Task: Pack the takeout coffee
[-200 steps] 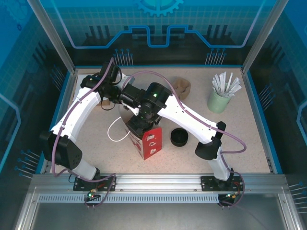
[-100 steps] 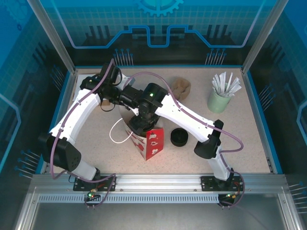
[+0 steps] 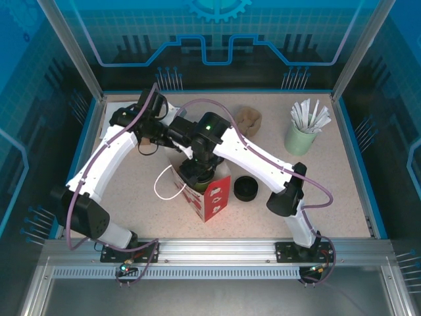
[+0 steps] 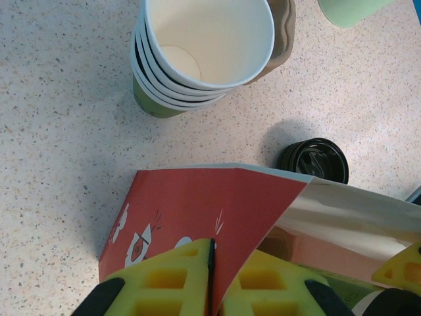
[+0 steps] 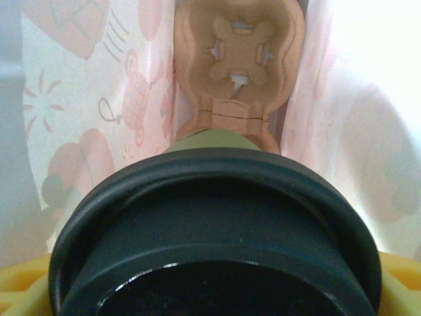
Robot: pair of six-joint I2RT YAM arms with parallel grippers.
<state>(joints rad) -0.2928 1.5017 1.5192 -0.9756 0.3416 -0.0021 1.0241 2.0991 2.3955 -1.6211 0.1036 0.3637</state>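
L gripper is pinching red bag rim. R gripper is clamping takeout coffee inside bag, above carrier.

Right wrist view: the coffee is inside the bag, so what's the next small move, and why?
Probably lower it slightly: the right gripper holds the takeout coffee above the pulp carrier inside the red bag, seemingly not yet seated, and the left gripper pinches the bag wall open.

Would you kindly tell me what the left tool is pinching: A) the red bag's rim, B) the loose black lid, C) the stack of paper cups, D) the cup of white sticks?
A: the left tool is closed on the red bag, gripping its rim.
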